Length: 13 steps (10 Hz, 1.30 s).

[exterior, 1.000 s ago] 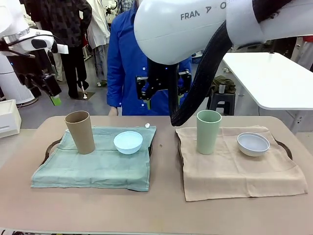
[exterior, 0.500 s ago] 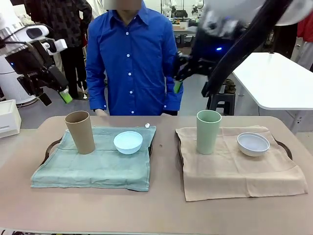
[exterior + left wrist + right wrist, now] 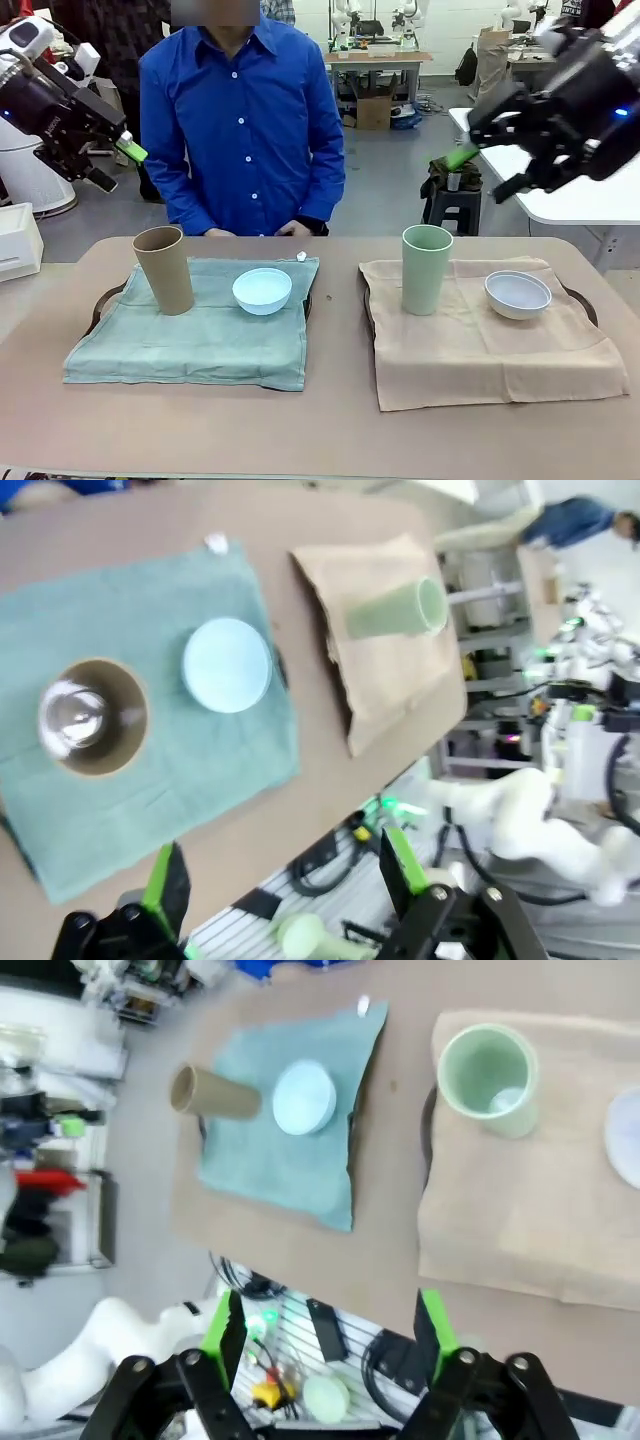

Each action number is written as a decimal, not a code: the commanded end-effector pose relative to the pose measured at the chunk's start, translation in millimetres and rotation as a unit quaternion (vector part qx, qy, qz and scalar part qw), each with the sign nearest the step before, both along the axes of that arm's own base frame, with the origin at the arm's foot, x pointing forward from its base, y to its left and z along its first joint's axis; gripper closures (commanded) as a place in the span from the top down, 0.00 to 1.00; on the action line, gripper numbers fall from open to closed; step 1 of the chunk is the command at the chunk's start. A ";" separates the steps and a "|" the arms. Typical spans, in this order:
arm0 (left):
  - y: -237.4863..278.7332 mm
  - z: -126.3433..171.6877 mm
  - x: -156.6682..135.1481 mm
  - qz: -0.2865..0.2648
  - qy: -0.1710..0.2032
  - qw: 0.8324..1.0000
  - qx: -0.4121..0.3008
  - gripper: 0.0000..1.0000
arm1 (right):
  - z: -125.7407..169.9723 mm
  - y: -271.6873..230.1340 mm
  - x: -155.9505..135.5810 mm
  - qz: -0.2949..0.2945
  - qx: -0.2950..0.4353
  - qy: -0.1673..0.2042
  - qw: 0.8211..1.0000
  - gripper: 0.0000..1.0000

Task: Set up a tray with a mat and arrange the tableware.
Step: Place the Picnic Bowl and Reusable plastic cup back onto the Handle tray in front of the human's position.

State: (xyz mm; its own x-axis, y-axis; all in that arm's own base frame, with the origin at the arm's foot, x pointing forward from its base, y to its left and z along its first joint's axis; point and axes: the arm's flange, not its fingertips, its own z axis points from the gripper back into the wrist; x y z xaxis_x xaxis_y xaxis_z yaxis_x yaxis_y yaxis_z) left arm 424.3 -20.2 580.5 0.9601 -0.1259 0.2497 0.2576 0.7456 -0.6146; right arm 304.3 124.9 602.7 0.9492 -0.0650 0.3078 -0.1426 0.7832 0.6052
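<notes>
Front view: two trays sit side by side on the table point(image 3: 330, 440), each covered by a mat. The left tray point(image 3: 101, 303), its rim just showing at the left edge of the green mat point(image 3: 190, 345), carries the tan tumbler point(image 3: 164, 269) upright near the mat's far-left corner and the light blue bowl point(image 3: 262, 290) near its far-right corner. The right tray point(image 3: 583, 300), under the beige mat point(image 3: 480, 345), carries the pale green tumbler point(image 3: 426, 268) upright near its far-left corner and the white bowl point(image 3: 517, 294) toward its far-right corner. Both arms are raised well clear of the table; the left gripper point(image 3: 118, 160) and right gripper point(image 3: 480, 165) hold nothing. A person point(image 3: 240, 120) stands at the far edge. Left wrist view: the left gripper point(image 3: 275, 880) has its jaws spread wide and empty, high above the green mat, tan tumbler and blue bowl. Right wrist view: the right gripper point(image 3: 330, 1335) likewise stands wide and empty above both mats. Judgement: both settings look complete, with mat, tumbler and bowl in matching positions; nothing obvious remains apart from minor straightening of the mats.
</notes>
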 end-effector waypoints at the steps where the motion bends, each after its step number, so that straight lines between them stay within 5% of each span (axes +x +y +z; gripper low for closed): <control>1: 24.3 -14.3 12.1 -0.030 0.013 0.996 -0.083 1.00 | -14.9 -24.6 -14.8 -0.026 0.048 -0.034 0.998 0.88; 2: 37.9 -27.4 15.6 -0.040 0.030 0.994 -0.102 1.00 | -17.2 -39.5 -18.2 -0.044 0.070 -0.040 0.996 0.88; 3: 41.5 -38.0 8.9 -0.063 0.008 0.997 -0.050 1.00 | -19.4 -33.6 -16.5 -0.082 0.035 -0.015 0.996 0.88; 4: 34.2 -42.3 -2.0 -0.096 -0.045 0.994 0.035 1.00 | -5.2 -35.2 -16.2 -0.037 0.044 -0.019 0.998 0.88; 5: 37.3 -33.0 9.2 -0.033 0.015 0.996 -0.078 1.00 | -5.2 -35.2 -16.2 -0.037 0.044 -0.019 0.998 0.88; 9: 40.4 -38.0 8.8 -0.047 0.007 0.997 -0.060 1.00 | -6.8 -38.5 -20.1 -0.048 0.037 -0.020 0.998 0.88; 13: 82.8 -36.3 13.8 0.024 0.118 0.975 -0.185 1.00 | 22.0 -177.3 -7.2 -0.098 0.194 0.057 0.974 0.88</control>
State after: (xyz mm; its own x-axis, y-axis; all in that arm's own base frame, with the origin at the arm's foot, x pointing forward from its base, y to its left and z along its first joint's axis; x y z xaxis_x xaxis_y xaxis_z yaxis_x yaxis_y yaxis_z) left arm 434.1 50.8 534.8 0.9936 -0.0555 0.0985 0.1129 0.5357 -0.8369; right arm 287.5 -23.7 610.9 0.9338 -0.3114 0.1761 0.0371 0.5738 0.8181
